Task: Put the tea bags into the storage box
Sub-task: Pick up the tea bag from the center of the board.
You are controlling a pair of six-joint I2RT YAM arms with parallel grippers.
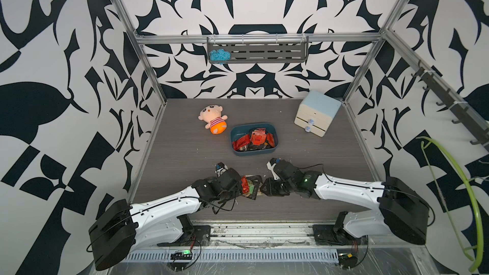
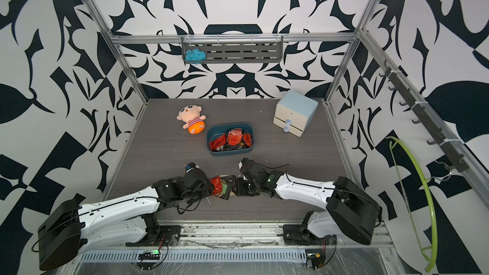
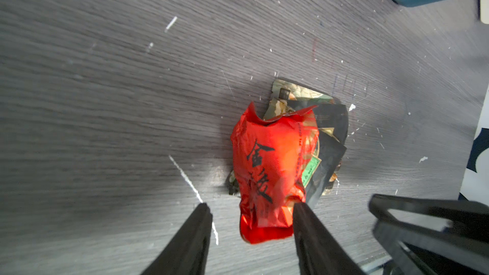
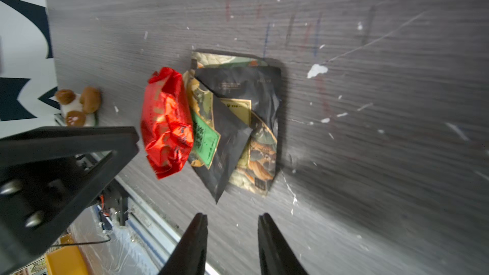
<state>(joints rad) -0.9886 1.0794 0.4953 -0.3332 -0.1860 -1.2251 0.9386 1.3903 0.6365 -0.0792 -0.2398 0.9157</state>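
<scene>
**Item:** tea bags, loose lot.
**Location:** front of the table, between the two grippers and well apart from the storage box. The box already holds several sachets.
**Composition:** one crumpled red sachet lying partly over overlapped black sachets.
**Handling (judged):** light, thin, crinkly foil. Likely slippery and prone to slide flat. Best pinched at a raised crumpled edge or sealed end.
**Left gripper****:** jaws apart, straddling the red sachet's near end. One finger touches it; not clamped.
**Right gripper****:** jaws apart and empty, just short of the pile.
</scene>
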